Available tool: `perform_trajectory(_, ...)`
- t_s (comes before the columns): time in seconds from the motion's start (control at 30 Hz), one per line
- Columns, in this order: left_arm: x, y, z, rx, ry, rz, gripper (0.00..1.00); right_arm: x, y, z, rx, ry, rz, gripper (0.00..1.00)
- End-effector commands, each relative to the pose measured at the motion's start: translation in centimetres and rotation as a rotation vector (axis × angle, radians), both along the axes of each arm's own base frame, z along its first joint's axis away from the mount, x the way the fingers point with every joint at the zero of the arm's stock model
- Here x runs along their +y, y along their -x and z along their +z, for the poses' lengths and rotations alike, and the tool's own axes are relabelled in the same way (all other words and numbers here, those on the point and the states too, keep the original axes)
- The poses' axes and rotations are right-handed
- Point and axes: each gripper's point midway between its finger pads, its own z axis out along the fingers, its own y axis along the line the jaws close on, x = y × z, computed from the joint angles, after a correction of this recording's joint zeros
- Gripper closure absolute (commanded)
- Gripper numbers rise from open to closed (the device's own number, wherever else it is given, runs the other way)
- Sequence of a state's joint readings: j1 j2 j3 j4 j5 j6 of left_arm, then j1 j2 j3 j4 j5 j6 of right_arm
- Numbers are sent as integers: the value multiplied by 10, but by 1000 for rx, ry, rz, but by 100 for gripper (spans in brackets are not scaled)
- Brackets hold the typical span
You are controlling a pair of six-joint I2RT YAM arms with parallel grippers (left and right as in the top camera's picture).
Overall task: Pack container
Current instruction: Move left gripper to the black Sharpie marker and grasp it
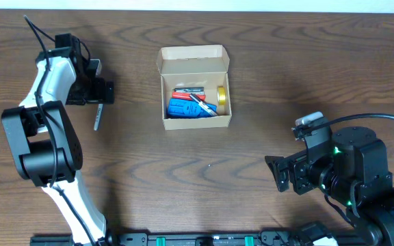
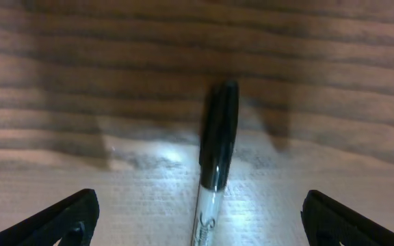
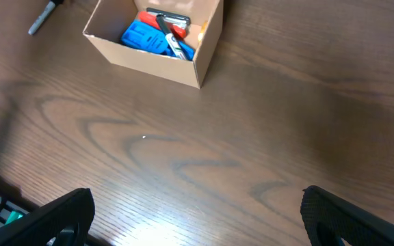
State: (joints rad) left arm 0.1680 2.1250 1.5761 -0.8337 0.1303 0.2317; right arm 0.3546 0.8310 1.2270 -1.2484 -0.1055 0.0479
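Note:
The tan cardboard container (image 1: 194, 68) stands open at the table's middle back, its flap lid raised at the far side. It holds a blue object, a red-and-silver tool and a yellow roll. It also shows in the right wrist view (image 3: 149, 58). A marker with a black cap (image 2: 217, 143) lies on the table to the left of the container (image 1: 97, 116). My left gripper (image 2: 200, 219) is open, low over the marker, one finger on each side. My right gripper (image 3: 197, 219) is open and empty above bare wood at the front right (image 1: 282, 174).
The wooden table (image 1: 204, 178) fills the views. The marker also shows at the top left of the right wrist view (image 3: 43, 17). A black rail (image 1: 204, 239) runs along the table's front edge.

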Motion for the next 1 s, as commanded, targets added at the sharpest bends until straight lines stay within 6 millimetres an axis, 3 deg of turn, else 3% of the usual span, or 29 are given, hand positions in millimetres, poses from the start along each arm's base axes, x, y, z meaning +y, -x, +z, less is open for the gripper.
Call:
perform_trajectory(0.0, 2, 3, -11, 13, -12, 7, 5, 0, 0, -1, 8, -7, -8, 1)
perform_trajectory(0.2, 2, -3, -14, -14, -17, 5, 2, 0, 0, -1, 8, -7, -8, 1)
perform_trajectory(0.47, 0, 3, -24, 3, -64, -20, 0, 0, 0, -1, 9, -7, -8, 1)
perform_trajectory(0.67, -3, 3, -24, 3, -71, -30, 17, 0, 0, -1, 9, -7, -8, 1)
perform_trajectory(0.97, -3, 3, -24, 5, -71, -29, 61, 0, 0, -1, 8, -7, -8, 1)
